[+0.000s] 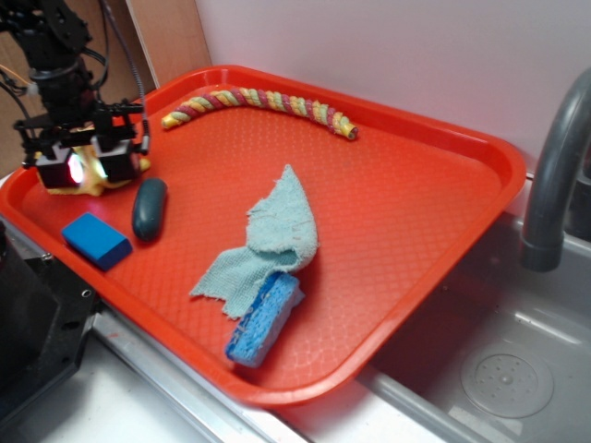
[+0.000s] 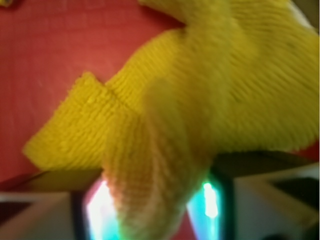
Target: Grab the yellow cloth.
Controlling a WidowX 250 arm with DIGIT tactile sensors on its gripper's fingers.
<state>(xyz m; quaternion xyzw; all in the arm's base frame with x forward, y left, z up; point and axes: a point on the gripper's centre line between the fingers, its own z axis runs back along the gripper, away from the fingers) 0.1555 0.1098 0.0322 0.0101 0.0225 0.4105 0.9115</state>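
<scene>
Counting across the red tray now: two cloths, one yellow cloth and one teal cloth. One braided rope. Two blue sponges. One dark oval piece. One grey faucet.

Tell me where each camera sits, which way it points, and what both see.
Exterior: off the tray's near side, raised, looking down across the red tray; shows the arm and gripper at far left.
Wrist: on the arm, looking down past the gripper at the yellow cloth pinched between its fingers.
Shared: yellow cloth, gripper, tray.
</scene>
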